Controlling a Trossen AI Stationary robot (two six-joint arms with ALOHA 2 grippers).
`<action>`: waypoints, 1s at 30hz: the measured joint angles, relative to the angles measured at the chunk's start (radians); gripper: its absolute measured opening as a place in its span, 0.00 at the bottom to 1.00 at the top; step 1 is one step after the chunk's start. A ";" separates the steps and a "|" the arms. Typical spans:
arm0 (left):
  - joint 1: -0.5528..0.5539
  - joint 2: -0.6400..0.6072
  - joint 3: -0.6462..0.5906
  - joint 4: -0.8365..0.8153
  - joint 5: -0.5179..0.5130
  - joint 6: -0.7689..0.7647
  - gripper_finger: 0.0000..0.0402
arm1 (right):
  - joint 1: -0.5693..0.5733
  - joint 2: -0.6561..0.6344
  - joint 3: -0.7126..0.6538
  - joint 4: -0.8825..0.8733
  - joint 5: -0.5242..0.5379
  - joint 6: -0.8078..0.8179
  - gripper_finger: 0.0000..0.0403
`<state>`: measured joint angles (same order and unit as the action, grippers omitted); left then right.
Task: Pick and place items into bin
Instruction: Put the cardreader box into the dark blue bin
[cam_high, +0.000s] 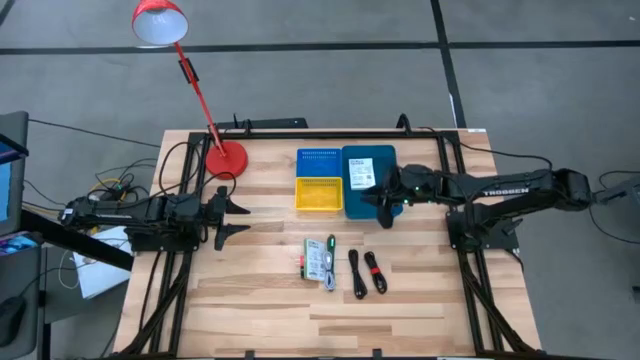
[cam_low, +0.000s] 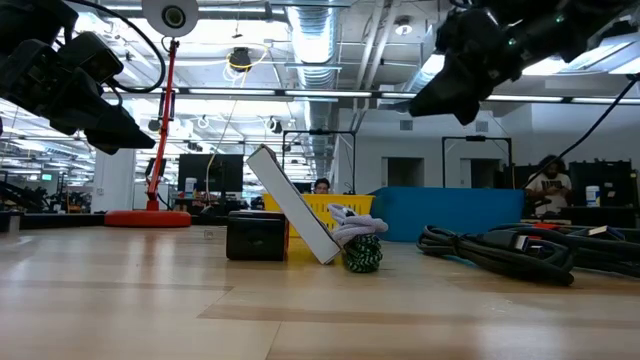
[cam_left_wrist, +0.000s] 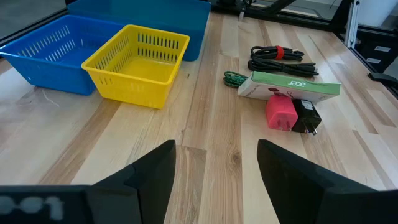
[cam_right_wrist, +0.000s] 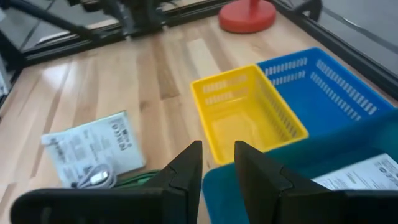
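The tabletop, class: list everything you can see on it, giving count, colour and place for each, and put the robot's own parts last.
Lamp: one, red, far left of table.
Blue basket: one, mid-table, far side.
Yellow basket: one, just in front of the blue basket.
Teal bin: one, right of both baskets, a white printed packet inside.
Cables: two black bundles with red bands, near side.
Boxed packet, red-pink block, black adapter: one each, clustered left of the cables.
Left claw: open, over the left side.
Right claw: empty, narrowly parted, above the teal bin.
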<state>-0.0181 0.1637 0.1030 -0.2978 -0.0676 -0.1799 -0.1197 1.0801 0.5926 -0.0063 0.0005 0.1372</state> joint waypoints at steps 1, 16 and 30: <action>0.000 0.000 0.000 0.000 0.000 0.000 0.53 | 0.006 0.000 0.000 0.000 0.000 -0.011 0.22; 0.000 0.000 -0.001 0.013 0.000 -0.019 0.53 | 0.012 0.000 0.000 0.013 0.002 -0.007 0.22; 0.000 0.000 -0.005 0.193 -0.124 -0.006 0.53 | -0.001 0.000 0.000 0.056 0.004 -0.016 0.22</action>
<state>-0.0183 0.1635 0.0978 -0.1047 -0.1912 -0.1855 -0.1204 1.0805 0.5926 0.0498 0.0048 0.1211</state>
